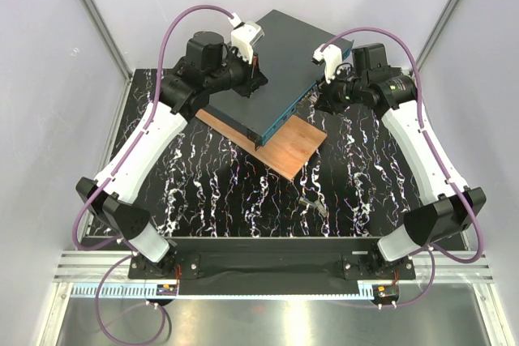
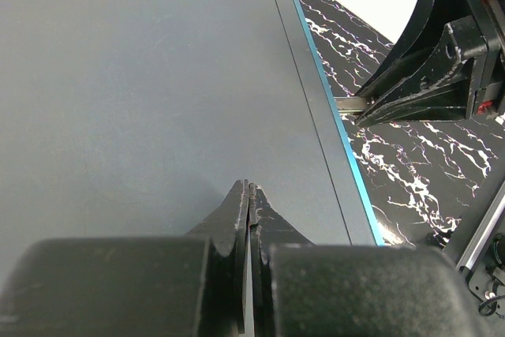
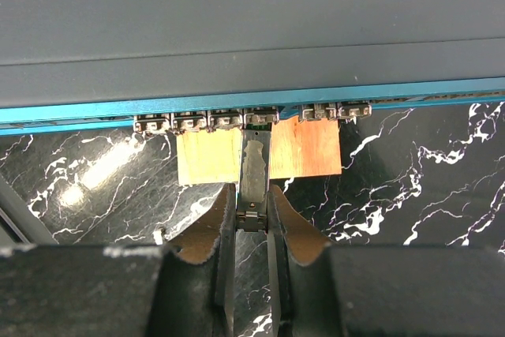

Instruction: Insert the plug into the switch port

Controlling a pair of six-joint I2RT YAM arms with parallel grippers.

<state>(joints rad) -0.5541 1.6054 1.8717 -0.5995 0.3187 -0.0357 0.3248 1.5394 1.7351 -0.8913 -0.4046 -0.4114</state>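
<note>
Right tool (image 3: 252, 215) is clenched on the plug (image 3: 255, 165), its nose at a port (image 3: 260, 118) in the switch (image 3: 237, 29) front row; can't tell if it's in. I'd square it to that face and push straight, no twist. Left tool (image 2: 249, 199) is pinched shut and empty, tips apparently on the switch top. I'd press there against sliding.
</note>
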